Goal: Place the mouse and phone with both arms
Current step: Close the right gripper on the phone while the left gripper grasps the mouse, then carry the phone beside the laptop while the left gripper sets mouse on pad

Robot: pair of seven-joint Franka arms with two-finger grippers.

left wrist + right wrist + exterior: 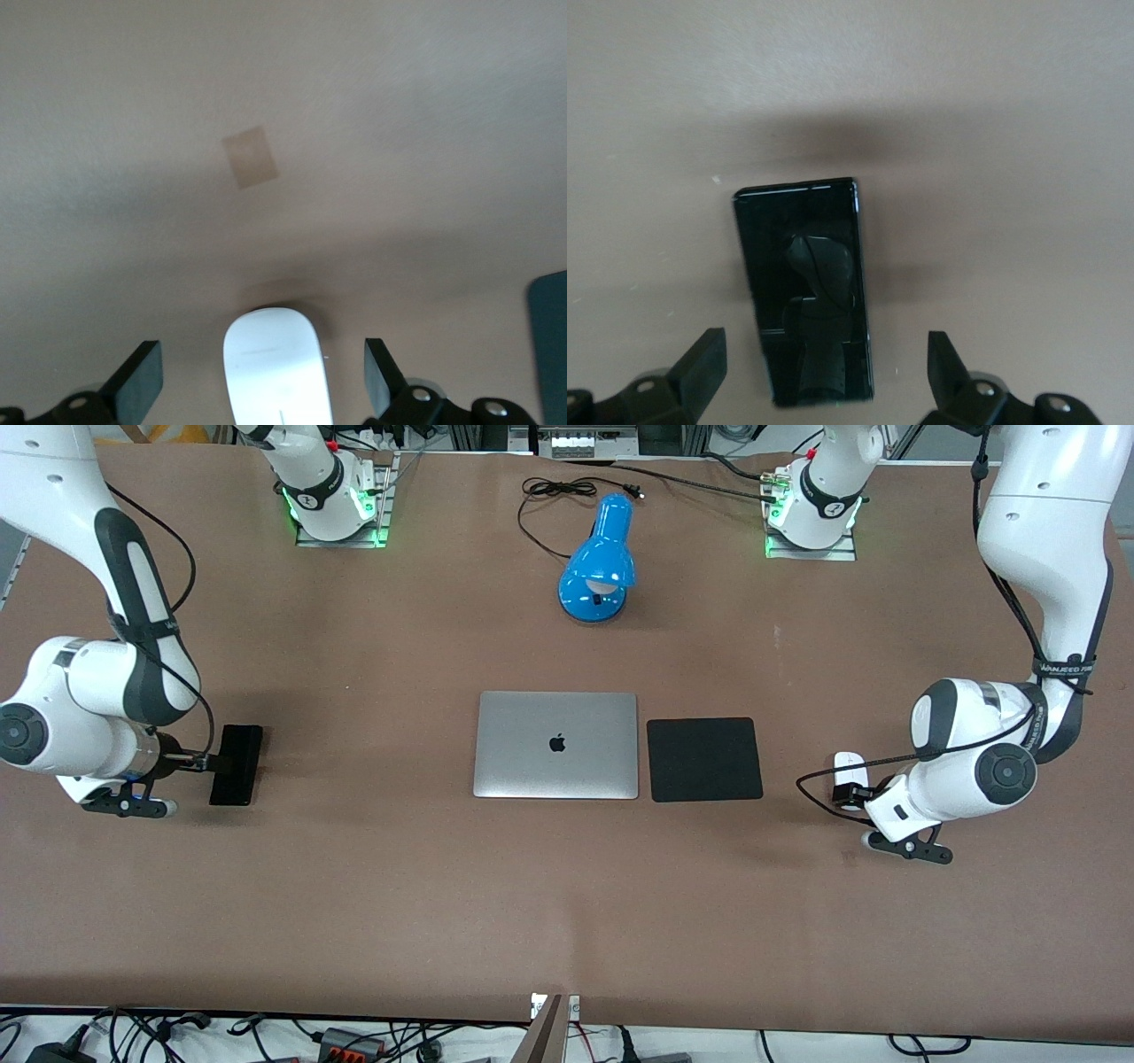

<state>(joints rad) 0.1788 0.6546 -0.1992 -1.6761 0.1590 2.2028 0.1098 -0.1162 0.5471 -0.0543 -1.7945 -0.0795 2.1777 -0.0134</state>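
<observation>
The black phone (236, 764) lies flat on the table toward the right arm's end. My right gripper (197, 762) hangs low over the phone's end, open and empty. In the right wrist view its fingers (700, 365) stand wide on either side of the phone (804, 297). The white mouse (848, 773) lies on the table toward the left arm's end, partly hidden by the arm. My left gripper (852, 795) is low over it, open. In the left wrist view its fingers (384, 376) stand apart from the mouse (275, 363) on both sides.
A closed silver laptop (556, 744) lies mid-table with a square black mouse pad (704, 759) beside it toward the left arm's end; the pad's edge shows in the left wrist view (551, 345). A blue desk lamp (598, 562) and its black cable (567, 489) lie near the bases.
</observation>
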